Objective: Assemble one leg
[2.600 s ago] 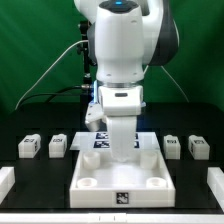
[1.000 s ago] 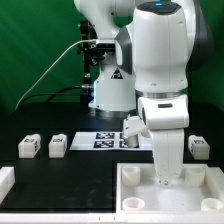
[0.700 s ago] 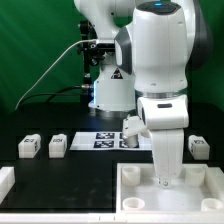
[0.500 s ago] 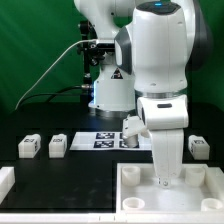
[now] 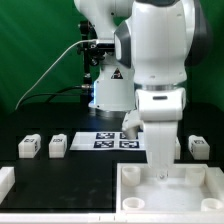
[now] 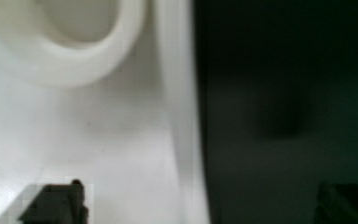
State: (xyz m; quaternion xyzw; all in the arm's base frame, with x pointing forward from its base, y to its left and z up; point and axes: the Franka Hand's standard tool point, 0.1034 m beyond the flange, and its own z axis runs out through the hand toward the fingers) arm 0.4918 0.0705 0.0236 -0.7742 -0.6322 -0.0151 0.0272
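The large white tray-like piece point(image 5: 135, 190) lies at the front, toward the exterior view's right. My gripper point(image 5: 160, 178) points straight down at its far wall. In the wrist view the gripper point(image 6: 199, 195) is open, with one fingertip point(image 6: 55, 200) over the white tray point(image 6: 87, 130) beside a round corner recess point(image 6: 69, 35) and the other over the black table. It holds nothing. Two legs point(image 5: 28, 146) point(image 5: 58, 145) stand at the exterior view's left and one leg point(image 5: 199, 147) at the right. A fourth leg is hidden.
The marker board point(image 5: 105, 140) lies on the black table behind the tray. White bracket edges show at the front left corner point(image 5: 5, 182). The robot's base and cables stand at the back in front of a green curtain.
Since 2.6 s ago the tray and my arm have moved toward the exterior view's front right. Over the last second the arm has shifted up and slightly left in that view; the tray stays put.
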